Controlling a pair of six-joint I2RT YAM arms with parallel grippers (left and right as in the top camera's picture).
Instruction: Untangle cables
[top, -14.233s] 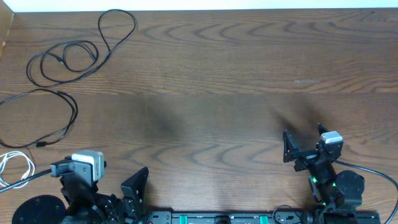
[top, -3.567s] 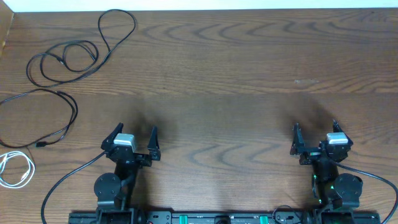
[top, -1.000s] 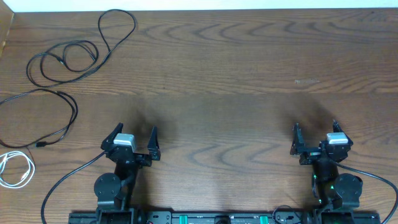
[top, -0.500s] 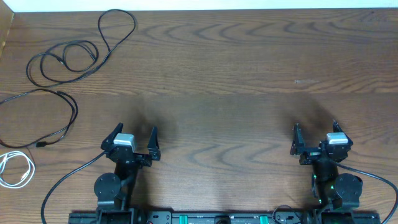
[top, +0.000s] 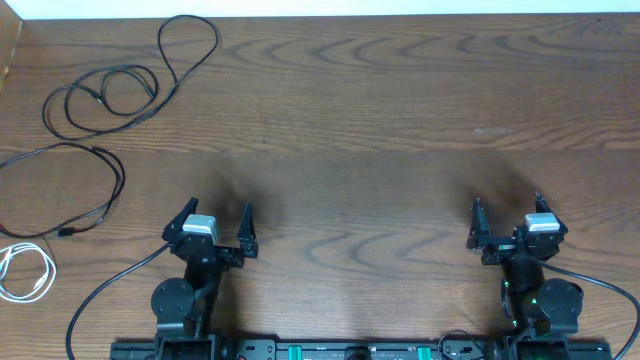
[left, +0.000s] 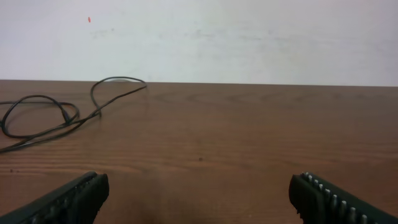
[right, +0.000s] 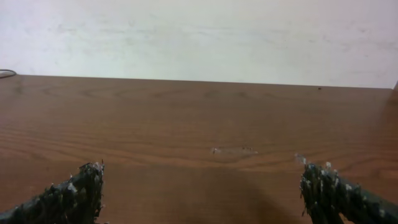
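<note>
At six o'clock on the counter both arms sit side by side. The left pincer is released, jaws spread wide with nothing between them, and the right pincer is the same.

All three cables lie well apart from both pincers. The white cable is coiled in a small loop at eight o'clock, at the counter's left edge. Past it, at nine o'clock, the nearer black cable bends in one open curve. The farther black cable lies in loose loops at ten to eleven o'clock, near the far edge.

Only the overhead view shows all three. The left wrist view, past its left pincer, catches just the farther black cable at ten o'clock, before a pale wall. The right wrist view has the right pincer over bare wood with a faint pale scuff.
</note>
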